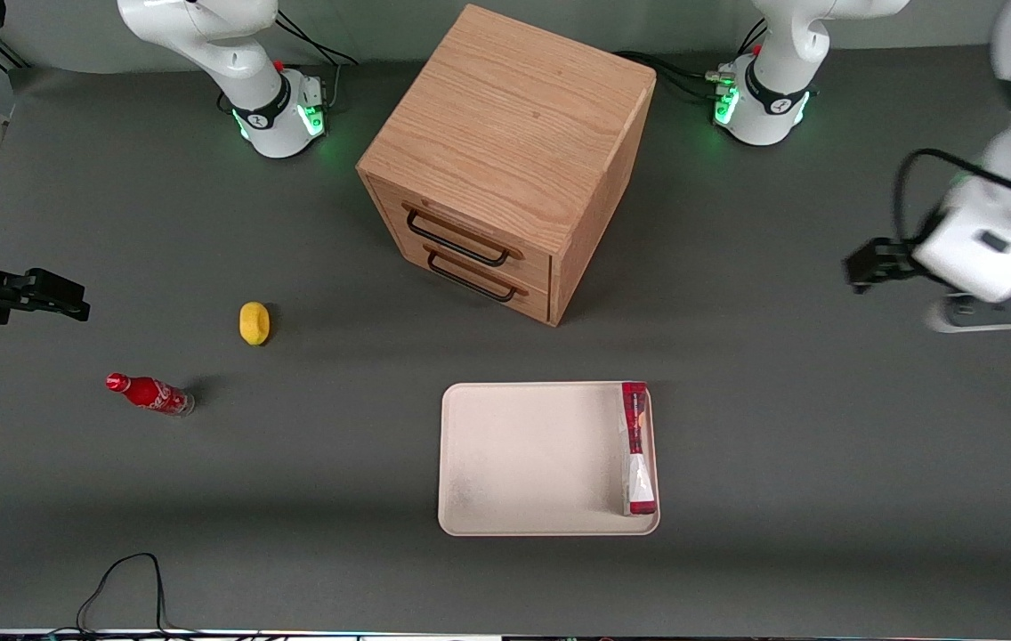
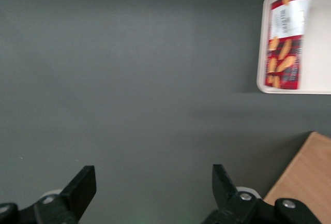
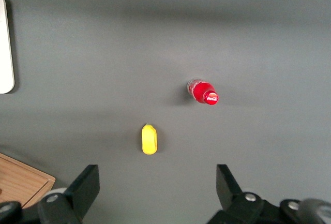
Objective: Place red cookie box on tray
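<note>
**Cookie box rests on tray as working arm stands clear**

The red cookie box (image 1: 637,448) lies flat inside the tray (image 1: 523,463), which sits near the bench's front edge, roughly midway along it. The carton runs lengthwise against the tray rim on the side toward the working arm's end of the bench, its printed face up; one end sits close to a tray corner. Nothing presses on it or leans against it.

By the look of things the placing itself is done, and the step in hand is a clean retreat. Doing that well means keeping the arm high and away from the tray, so no finger or cable brushes the light carton and nudges it over the low rim.

Farther from the front edge, at the working arm's end of the bench, the gripper (image 1: 866,264) hangs above bare mat, well apart from the tray. Its fingers (image 2: 80,185) are spread wide with only grey bench surface between them; they hold nothing and touch nothing.

Toward the parked arm's end are a small red soda bottle (image 1: 149,393) standing upright and, a little farther back, a yellow object (image 1: 254,322). The wooden drawer cabinet (image 1: 505,160) stands toward the bench's rear edge, both drawers closed.
</note>
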